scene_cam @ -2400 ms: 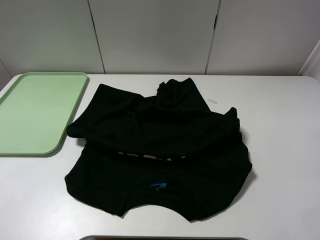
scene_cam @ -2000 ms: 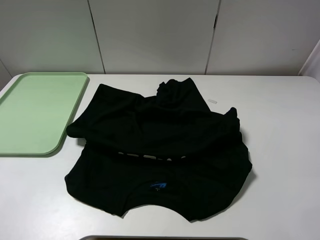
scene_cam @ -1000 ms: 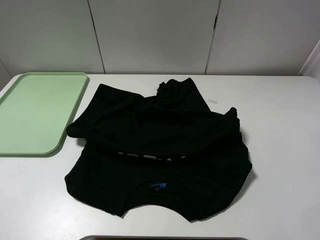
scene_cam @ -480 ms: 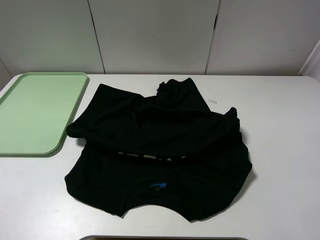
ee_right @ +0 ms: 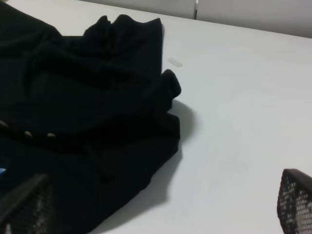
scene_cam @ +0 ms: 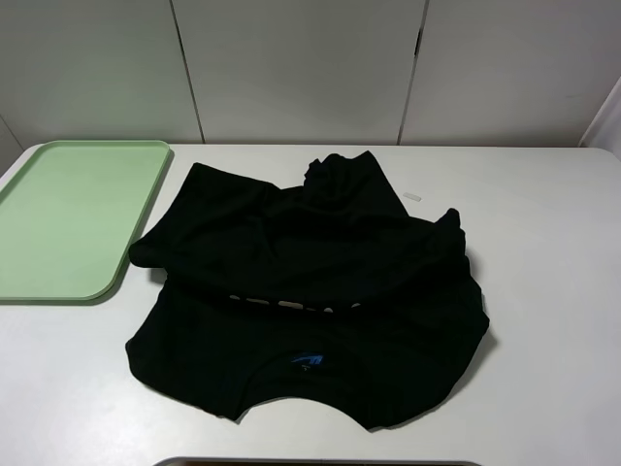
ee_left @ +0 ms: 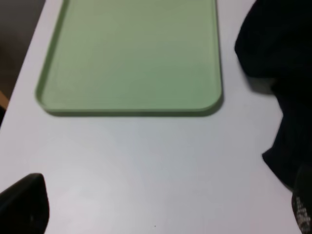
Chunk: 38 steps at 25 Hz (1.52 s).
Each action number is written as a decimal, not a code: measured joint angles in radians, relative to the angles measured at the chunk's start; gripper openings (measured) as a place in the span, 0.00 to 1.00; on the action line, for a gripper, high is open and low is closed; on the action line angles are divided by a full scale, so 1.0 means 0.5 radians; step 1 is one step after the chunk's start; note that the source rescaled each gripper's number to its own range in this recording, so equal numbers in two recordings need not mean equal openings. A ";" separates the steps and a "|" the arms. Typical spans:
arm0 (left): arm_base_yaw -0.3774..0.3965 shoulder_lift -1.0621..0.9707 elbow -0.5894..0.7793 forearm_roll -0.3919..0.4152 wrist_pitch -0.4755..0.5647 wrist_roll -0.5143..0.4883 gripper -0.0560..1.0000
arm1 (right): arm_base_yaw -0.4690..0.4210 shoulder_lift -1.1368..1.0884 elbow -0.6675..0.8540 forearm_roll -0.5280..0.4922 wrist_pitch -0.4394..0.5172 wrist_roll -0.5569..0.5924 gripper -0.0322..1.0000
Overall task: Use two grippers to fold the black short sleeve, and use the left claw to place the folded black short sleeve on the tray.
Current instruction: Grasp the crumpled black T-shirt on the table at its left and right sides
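Observation:
The black short sleeve [scene_cam: 310, 282] lies crumpled on the white table, blue neck label [scene_cam: 307, 361] toward the front, small white marks across its middle. The pale green tray [scene_cam: 68, 218] sits empty at the left, just beside the shirt. Neither arm shows in the high view. In the left wrist view my left gripper [ee_left: 161, 209] is open above bare table between the tray [ee_left: 131, 53] and the shirt's edge [ee_left: 282, 73], holding nothing. In the right wrist view my right gripper [ee_right: 161, 204] is open over the shirt's right edge [ee_right: 83, 112], empty.
A small white scrap [scene_cam: 412, 197] lies on the table behind the shirt, also in the right wrist view [ee_right: 174, 62]. A dark grey edge [scene_cam: 315, 462] runs along the front. White wall panels stand behind the table.

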 joint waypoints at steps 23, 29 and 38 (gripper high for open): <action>-0.799 1.310 -0.620 -0.022 0.162 0.823 0.99 | 0.245 1.813 -0.477 0.017 -0.358 -0.798 1.00; -1.018 1.632 -0.620 0.111 0.168 0.974 0.99 | 0.481 2.226 -0.513 -0.450 -0.450 -0.965 1.00; -1.245 2.048 -0.620 0.419 0.161 1.097 0.99 | 0.690 2.638 -0.513 -1.080 -0.657 -0.976 1.00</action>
